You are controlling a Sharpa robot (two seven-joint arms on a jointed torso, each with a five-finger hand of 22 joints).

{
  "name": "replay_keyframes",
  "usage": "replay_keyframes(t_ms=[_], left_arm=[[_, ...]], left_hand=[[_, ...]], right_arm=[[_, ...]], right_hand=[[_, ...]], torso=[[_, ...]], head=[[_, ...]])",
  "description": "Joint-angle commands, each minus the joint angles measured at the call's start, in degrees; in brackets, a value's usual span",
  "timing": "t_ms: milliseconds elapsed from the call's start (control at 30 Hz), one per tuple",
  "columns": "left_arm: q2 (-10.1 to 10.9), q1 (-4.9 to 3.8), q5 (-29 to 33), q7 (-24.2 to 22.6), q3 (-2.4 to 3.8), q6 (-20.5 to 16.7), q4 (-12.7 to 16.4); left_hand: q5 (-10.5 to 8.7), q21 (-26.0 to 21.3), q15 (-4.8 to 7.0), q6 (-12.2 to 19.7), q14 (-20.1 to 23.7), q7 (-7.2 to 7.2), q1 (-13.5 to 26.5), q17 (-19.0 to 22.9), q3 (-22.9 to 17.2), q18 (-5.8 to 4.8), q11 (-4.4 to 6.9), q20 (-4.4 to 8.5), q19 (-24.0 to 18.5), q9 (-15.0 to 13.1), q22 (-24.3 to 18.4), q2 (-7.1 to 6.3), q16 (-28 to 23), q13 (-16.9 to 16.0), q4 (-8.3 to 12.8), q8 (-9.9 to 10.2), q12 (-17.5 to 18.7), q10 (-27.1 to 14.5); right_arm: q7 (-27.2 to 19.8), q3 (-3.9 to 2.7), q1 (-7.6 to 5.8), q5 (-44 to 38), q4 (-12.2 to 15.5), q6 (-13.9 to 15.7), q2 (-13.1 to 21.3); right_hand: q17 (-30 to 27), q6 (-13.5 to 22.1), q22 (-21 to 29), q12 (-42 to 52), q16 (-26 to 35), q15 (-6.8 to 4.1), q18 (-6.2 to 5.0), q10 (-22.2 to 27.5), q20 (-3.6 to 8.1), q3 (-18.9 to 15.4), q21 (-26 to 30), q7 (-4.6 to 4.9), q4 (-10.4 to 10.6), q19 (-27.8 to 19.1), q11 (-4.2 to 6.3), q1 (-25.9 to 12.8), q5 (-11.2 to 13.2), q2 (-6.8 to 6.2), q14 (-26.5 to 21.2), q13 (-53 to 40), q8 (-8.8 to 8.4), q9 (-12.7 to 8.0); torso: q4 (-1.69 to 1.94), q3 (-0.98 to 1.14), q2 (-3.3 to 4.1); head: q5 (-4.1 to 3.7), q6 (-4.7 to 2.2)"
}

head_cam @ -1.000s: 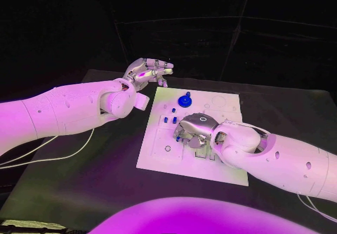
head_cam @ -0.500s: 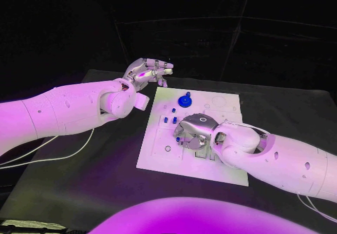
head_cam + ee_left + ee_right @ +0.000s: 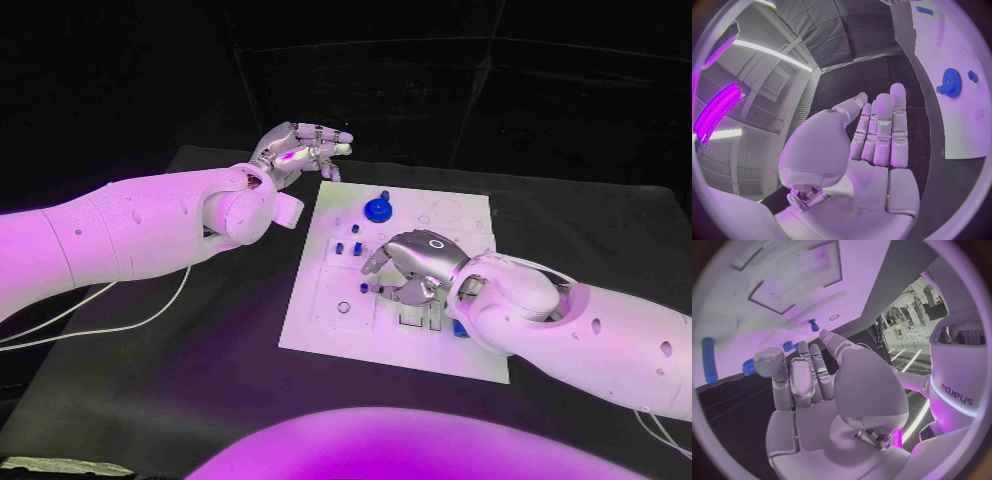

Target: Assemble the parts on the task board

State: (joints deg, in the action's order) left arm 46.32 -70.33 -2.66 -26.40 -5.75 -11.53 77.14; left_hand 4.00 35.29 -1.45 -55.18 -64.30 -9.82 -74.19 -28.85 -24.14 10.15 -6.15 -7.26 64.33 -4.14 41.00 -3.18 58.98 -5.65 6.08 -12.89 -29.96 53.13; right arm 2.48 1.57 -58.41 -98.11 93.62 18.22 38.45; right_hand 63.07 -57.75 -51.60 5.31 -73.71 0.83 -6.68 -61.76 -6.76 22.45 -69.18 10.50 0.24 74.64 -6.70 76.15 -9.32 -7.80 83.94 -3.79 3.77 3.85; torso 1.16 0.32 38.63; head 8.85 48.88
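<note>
The white task board [image 3: 329,322] lies in the middle of the black table. A blue gear [image 3: 378,208] with a small knob stands near its far edge, and small blue pegs [image 3: 342,245] stand to the left of the middle. My right hand [image 3: 413,264] hovers over the board's middle, fingers pointing down at it and holding nothing. In the right wrist view its fingers [image 3: 809,376] are bent, with a blue peg [image 3: 814,325] and a long blue piece [image 3: 709,366] on the board [image 3: 786,270] beyond. My left hand [image 3: 300,148] floats empty past the board's far left corner.
In the left wrist view the fingers [image 3: 879,131] lie straight, with the blue gear [image 3: 951,82] on the board [image 3: 942,42] off to one side. Black table [image 3: 188,350] surrounds the board. A white cable [image 3: 130,318] runs under my left arm.
My right hand has shifted a little to the right over the board and turned, uncovering more of the board's left-middle. My left hand has barely moved.
</note>
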Motion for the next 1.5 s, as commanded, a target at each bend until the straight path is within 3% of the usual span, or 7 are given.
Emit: replay_keyframes(t_ms=[33, 300, 467, 767, 933, 1167, 1500], left_arm=[[0.08, -0.11, 0.17, -0.08, 0.05, 0.53, -0.02], [0.08, -0.11, 0.17, -0.04, 0.05, 0.72, -0.11], [0.00, -0.11, 0.17, 0.18, 0.05, 1.13, -0.15], [-0.30, -0.11, 0.17, 0.56, 0.04, 1.85, -0.34], [-0.43, -0.10, 0.17, 0.66, 0.03, 1.96, -0.51], [-0.59, -0.08, 0.17, 0.63, 0.03, 1.96, -0.62], [-0.71, -0.07, 0.17, 0.59, 0.03, 1.90, -0.78]], left_hand=[[-0.18, -0.23, -0.10, -0.25, 0.43, -0.17, -0.56, 0.06, 0.04, 0.34, -0.07, 0.02, 0.26, -0.06, -0.09, 0.06, 0.18, 0.03, 0.43, -0.18, -0.18, -0.41], [-0.18, -0.23, -0.10, -0.25, 0.43, -0.17, -0.56, 0.06, 0.04, 0.34, -0.07, 0.02, 0.26, -0.06, -0.09, 0.06, 0.18, 0.03, 0.43, -0.18, -0.18, -0.41], [-0.12, -0.27, -0.14, -0.22, 0.54, -0.19, -0.65, 0.18, 0.12, 0.32, -0.10, 0.01, 0.24, -0.07, -0.11, 0.19, 0.23, 0.04, 0.51, -0.29, -0.33, -0.57], [0.26, -0.25, -0.08, -0.28, 0.69, -0.17, -1.15, 0.32, -0.09, 0.35, -0.07, 0.06, 0.21, -0.09, -0.08, 0.46, 0.28, 0.07, 0.85, -0.47, -0.52, -0.69], [0.31, -0.25, -0.12, -0.21, 0.75, -0.21, -1.05, 0.38, 0.03, 0.33, -0.14, 0.05, 0.18, -0.08, -0.07, 0.34, 0.31, 0.10, 0.87, -0.49, -0.54, -0.84], [0.31, -0.25, -0.13, -0.20, 0.76, -0.23, -1.01, 0.40, 0.06, 0.32, -0.15, 0.04, 0.17, -0.08, -0.07, 0.32, 0.31, 0.11, 0.86, -0.50, -0.55, -0.87], [0.32, -0.26, -0.15, -0.19, 0.79, -0.24, -0.93, 0.42, 0.10, 0.31, -0.17, 0.03, 0.15, -0.08, -0.07, 0.34, 0.32, 0.12, 0.82, -0.53, -0.57, -0.91]], right_arm=[[0.25, -0.69, -0.74, 6.39, 1.70, 1.38, 2.46], [7.25, -1.71, -5.64, 8.59, 2.85, -6.37, 8.41], [9.51, -1.80, -7.01, 6.45, 2.17, -9.03, 9.80], [10.40, -1.81, -7.52, 3.46, 1.74, -14.65, 10.21], [10.22, -1.79, -7.55, 2.83, 1.21, -16.11, 9.50], [9.71, -1.77, -7.53, 2.51, -0.17, -16.79, 8.08], [8.71, -1.74, -7.39, 2.68, -1.96, -17.36, 6.40]], right_hand=[[-0.23, 0.13, -0.16, 0.32, -0.06, 0.33, -0.35, -0.31, -0.18, -0.76, -0.17, -0.20, 0.03, 0.25, 0.25, -0.29, -0.13, 0.29, 1.13, -0.05, 0.09, 0.05], [-3.44, 4.16, 3.62, -0.10, 1.66, 0.29, -1.00, 5.71, -0.22, -9.12, 2.42, -1.73, 1.45, -1.80, 0.40, -1.67, 1.22, -0.69, -0.03, -0.05, -0.01, -0.02], [-3.49, 5.35, 3.62, 0.50, 1.47, -2.32, -0.98, 7.97, 1.91, -13.96, 2.52, -2.88, 2.04, -1.37, 1.87, -0.48, 1.39, 0.11, 0.34, 0.04, -0.14, -0.03], [-4.26, 5.39, 4.16, 1.90, 1.83, -2.73, -0.95, 9.05, 2.43, -18.45, 3.16, -3.62, 2.02, -1.36, 2.49, 2.27, 2.28, 1.15, 0.49, 0.01, -0.05, 0.05], [-4.54, 4.67, 4.24, 3.15, 1.92, -1.90, -0.83, 8.14, 1.93, -19.55, 3.32, -3.35, 1.96, -1.25, 2.18, 3.45, 2.12, 2.39, 0.59, -0.10, 0.10, 0.13], [-4.41, 3.47, 3.61, 5.50, 1.59, -0.51, -0.73, 4.26, 0.62, -19.29, 2.93, -3.13, 1.71, -0.64, 1.60, 5.19, 0.26, 5.17, 1.00, -0.15, 0.12, 0.13], [-4.59, 0.66, 1.99, 5.47, 1.50, -0.81, -0.59, -1.17, 0.58, -16.30, 1.83, -2.46, 1.72, 0.43, 2.02, 6.90, 1.36, 7.61, 1.13, 0.30, 0.32, 0.16]], torso=[[-0.12, -0.20, -0.16], [-0.50, -0.27, -0.34], [-0.35, -0.35, -0.32], [-0.40, -0.29, -0.27], [-0.49, -0.26, -0.31], [-0.37, -0.23, -0.25], [-0.47, -0.22, -0.27]], head=[[-0.59, -0.49], [-1.81, -1.71], [-2.61, -2.47], [-2.87, -2.54], [-2.92, -2.49], [-3.08, -2.33], [-2.92, -2.18]])
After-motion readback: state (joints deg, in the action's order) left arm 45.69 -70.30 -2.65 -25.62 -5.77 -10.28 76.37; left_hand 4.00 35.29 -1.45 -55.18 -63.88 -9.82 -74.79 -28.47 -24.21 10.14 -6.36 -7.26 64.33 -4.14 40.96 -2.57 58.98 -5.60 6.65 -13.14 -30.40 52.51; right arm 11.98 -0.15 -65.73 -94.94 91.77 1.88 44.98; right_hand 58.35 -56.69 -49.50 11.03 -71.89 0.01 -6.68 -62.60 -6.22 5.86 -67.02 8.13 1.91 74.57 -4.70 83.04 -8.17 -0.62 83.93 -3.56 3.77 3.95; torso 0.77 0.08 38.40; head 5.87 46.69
